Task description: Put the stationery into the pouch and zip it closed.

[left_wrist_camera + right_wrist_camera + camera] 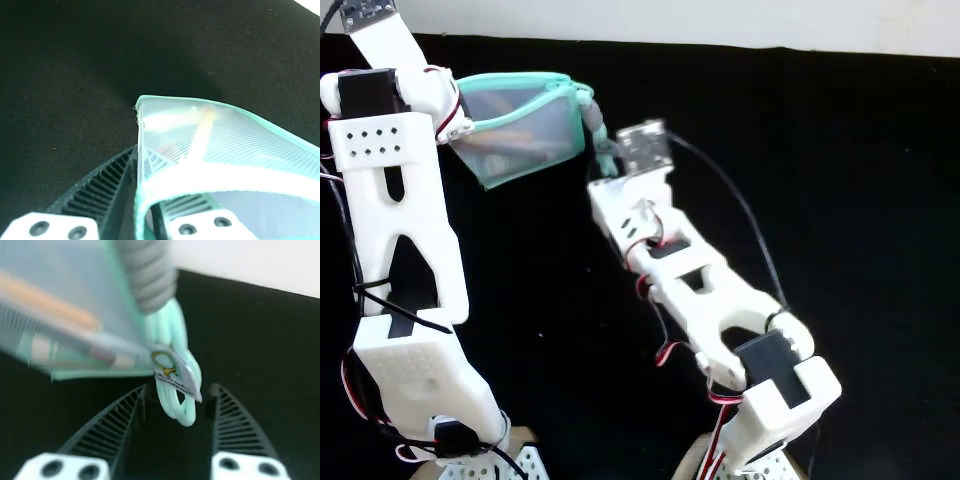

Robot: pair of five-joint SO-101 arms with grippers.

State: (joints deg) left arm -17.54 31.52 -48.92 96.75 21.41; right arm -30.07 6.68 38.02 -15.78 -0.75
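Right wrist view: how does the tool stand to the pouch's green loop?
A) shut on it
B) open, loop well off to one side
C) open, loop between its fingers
C: the right tool stands open, with one finger on each side of the green loop at the end of the pouch.

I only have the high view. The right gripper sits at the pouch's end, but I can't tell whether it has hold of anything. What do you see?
Observer: The right gripper is open. The pouch's teal loop hangs between its fingers, not pinched.
Operator: Is the left side actually gripping the pouch?
Observer: Yes, the left gripper is shut on the pouch at its edge, with a finger on each side of the mesh wall.
Operator: Anything else by that loop?
Observer: A white tag with a small gold ring printed on it lies against it.
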